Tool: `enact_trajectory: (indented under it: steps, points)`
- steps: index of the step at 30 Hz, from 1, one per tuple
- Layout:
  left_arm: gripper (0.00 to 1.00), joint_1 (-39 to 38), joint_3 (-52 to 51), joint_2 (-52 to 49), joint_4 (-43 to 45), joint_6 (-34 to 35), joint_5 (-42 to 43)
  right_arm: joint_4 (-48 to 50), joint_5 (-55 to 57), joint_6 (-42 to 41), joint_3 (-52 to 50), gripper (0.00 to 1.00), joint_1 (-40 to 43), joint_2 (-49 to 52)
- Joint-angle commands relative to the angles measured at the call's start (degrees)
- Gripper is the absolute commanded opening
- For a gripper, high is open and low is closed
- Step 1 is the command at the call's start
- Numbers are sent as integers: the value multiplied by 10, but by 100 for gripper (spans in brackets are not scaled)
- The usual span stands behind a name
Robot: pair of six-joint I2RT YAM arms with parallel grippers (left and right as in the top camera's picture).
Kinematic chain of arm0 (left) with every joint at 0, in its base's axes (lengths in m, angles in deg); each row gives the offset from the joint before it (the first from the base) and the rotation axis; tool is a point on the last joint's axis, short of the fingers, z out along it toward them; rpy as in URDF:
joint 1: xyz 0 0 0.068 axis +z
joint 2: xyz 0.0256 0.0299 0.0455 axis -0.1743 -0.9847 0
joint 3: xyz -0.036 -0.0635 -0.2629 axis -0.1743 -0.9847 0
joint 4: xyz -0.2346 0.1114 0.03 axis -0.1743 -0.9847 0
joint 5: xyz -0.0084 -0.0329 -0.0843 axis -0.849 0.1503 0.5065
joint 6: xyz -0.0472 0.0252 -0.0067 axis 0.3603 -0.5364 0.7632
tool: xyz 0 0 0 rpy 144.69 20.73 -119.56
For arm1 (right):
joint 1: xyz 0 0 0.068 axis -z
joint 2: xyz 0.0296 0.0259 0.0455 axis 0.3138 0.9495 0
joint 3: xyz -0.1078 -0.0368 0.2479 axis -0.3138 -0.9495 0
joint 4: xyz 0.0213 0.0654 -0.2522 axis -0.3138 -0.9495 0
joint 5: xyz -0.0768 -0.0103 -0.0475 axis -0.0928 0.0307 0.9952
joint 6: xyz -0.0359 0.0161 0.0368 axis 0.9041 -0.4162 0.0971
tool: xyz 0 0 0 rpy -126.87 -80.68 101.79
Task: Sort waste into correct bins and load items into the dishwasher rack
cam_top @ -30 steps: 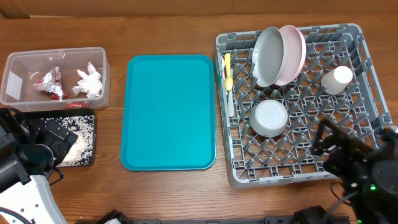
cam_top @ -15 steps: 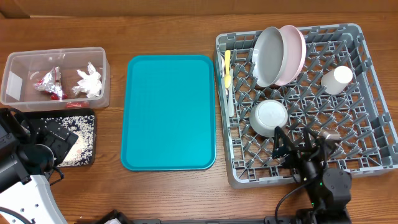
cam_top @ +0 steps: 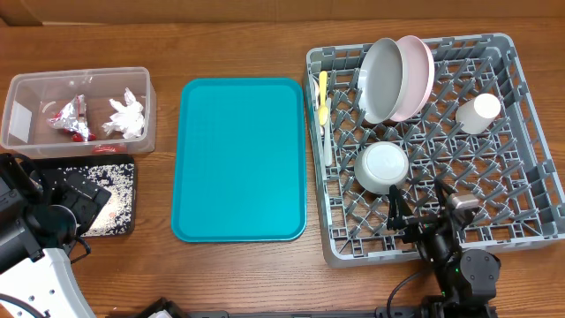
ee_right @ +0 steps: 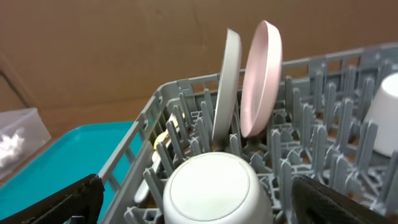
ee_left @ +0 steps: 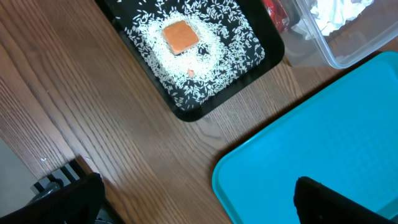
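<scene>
Grey plastic fills the 3 o'clock side of the worktop (cam_top: 238, 44): the dishwasher rack (cam_top: 494, 168), already loaded. At its 12 o'clock edge the grey plate (cam_top: 380, 79) and the pink plate (cam_top: 417, 75) stand on edge side by side between the pegs. The white cup (cam_top: 478, 112) sits toward 2 o'clock, and the small bowl (cam_top: 381, 166) rests upside down near the middle. Along the rack's 9 o'clock wall lie the yellow spoon (cam_top: 323, 99) and the white utensil (cam_top: 327, 141), close together.

The right pincer (cam_top: 428, 209) hovers over the rack's 6 o'clock edge with its jaws spread wide, pinching nothing – its own camera looks past the bowl to the two plates.

A flat teal tray (cam_top: 240, 159) lies at the centre. At its 10 o'clock stands the clear tub (cam_top: 22, 115), holding crumpled tissue (cam_top: 126, 115) and foil and red packets (cam_top: 71, 119). Just at the tub's 6 o'clock side is the black tray (ee_left: 186, 112), with rice grains (ee_left: 214, 59) scattered around an orange cube (ee_left: 180, 36).

The left pincer (ee_left: 196, 186) hangs by the black tray – jaws fully apart, gripping nothing.
</scene>
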Motion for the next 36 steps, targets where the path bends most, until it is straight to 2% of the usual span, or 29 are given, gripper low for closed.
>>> enact_trajectory:
  steps: [1, 13, 20, 36]
  points:
    - [100, 4, 3, -1, 0, 8, -6, 2, -32, 72, -5, 100, 12, -7]
    - [100, 4, 3, -1, 0, 8, -6, 1, 4, 77, -5, 100, 32, -7]
    - [100, 4, 3, -1, 0, 8, -6, -3, 79, 77, -5, 100, 32, -7]
    - [100, 4, 3, -1, 0, 8, -6, -3, 78, 73, -5, 100, 43, -7]
